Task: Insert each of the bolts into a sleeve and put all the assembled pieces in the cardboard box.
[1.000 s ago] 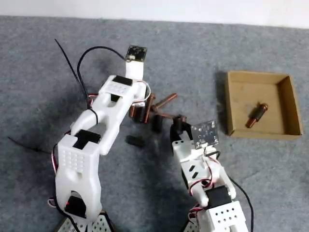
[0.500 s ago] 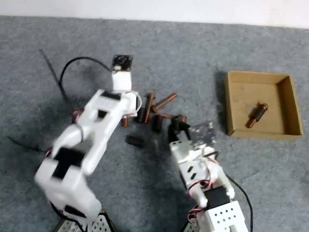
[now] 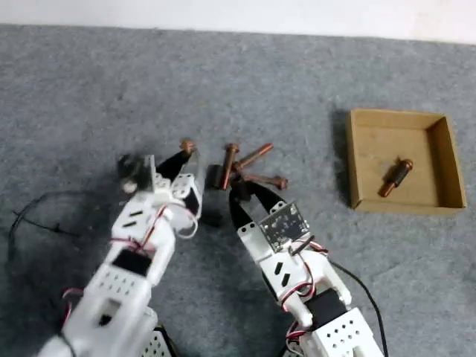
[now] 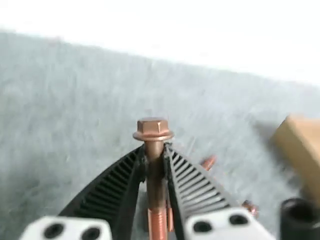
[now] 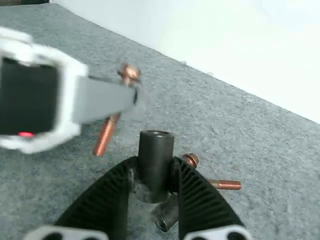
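The grey, felt-covered counter (image 3: 320,74) carries everything. Two white arms rise from its near edge, the left arm (image 3: 126,275) and the right arm (image 3: 316,297) side by side. Off to the right lies the cardboard box (image 3: 446,160), open at the top. One assembled piece (image 3: 395,177), a bolt seated in a sleeve, rests slantwise on its floor.

The left hand (image 3: 184,156) is closed to a narrow gap on a copper bolt (image 4: 152,131). It pinches the shank, and the hex head sticks out past the fingertips. The right hand (image 5: 154,169) is partly closed round a black sleeve (image 5: 156,150), whose open bore points out beyond the fingers. The two hands sit near each other around the middle of the counter, with the held bolt to the left of the held sleeve and apart from it.

Just beyond the right hand lie the loose bolts (image 3: 255,155), three that I can count, fanned close together. A second sleeve (image 3: 215,177) lies just beside the leftmost one.
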Action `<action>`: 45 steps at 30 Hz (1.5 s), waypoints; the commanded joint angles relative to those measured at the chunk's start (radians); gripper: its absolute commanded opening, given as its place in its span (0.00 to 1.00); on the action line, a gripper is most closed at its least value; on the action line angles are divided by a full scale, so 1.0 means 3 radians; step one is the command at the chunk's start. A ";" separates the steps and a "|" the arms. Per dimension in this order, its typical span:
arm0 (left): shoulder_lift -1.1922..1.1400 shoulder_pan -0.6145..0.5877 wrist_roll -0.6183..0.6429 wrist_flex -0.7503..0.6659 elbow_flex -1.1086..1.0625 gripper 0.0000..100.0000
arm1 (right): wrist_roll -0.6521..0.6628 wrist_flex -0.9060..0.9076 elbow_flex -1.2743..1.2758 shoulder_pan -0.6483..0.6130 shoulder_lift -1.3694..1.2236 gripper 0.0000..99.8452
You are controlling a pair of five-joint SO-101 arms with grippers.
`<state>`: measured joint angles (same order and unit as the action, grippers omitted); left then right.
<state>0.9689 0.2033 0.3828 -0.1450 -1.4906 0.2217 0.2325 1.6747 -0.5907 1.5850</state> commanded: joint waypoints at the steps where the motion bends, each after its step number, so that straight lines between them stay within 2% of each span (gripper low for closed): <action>1: 0.1010 0.0049 0.0491 -0.0194 -0.0315 0.00 | 0.0041 -0.0141 0.0468 -0.0038 0.0018 0.00; 4: 0.1573 0.0023 0.1141 -0.0184 -0.0534 0.00 | 0.0051 -0.0141 0.0468 -0.0038 0.0018 0.00; 8: 0.2243 0.0038 0.1222 -0.0102 -0.0719 0.00 | 0.0056 -0.0141 0.0468 -0.0038 0.0018 0.00; 14: 0.2918 0.0038 0.1534 0.0609 -0.0657 0.01 | 0.0061 -0.0141 0.0468 -0.0038 0.0013 0.00; 16: 0.2877 0.0069 0.1555 0.0619 -0.0673 0.01 | 0.0072 -0.0141 0.0468 -0.0038 0.0013 0.00; 20: 0.2800 0.0269 0.1534 0.0690 -0.0683 0.01 | 0.0363 -0.0141 0.0468 -0.0038 0.0013 0.00; 24: 0.2800 0.0376 0.1534 0.0798 -0.0683 0.01 | 0.0384 -0.0141 0.0468 -0.0043 0.0018 0.00; 32: 0.2785 0.0355 0.1534 0.0798 -0.0688 0.01 | 0.0394 -0.0156 0.0468 -0.0299 0.0043 0.00; 37: 0.2775 0.0366 0.1534 0.0818 -0.0688 0.01 | 0.0629 -0.0166 0.0468 -0.0309 0.0043 0.00; 45: 0.2770 0.0386 0.1534 0.1069 -0.0688 0.01 | 0.0624 -0.0171 0.0463 -0.0304 0.0049 0.00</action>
<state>1.7990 0.2938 0.8370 0.1573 -1.6778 0.3997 0.2325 1.6747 -0.6751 1.5850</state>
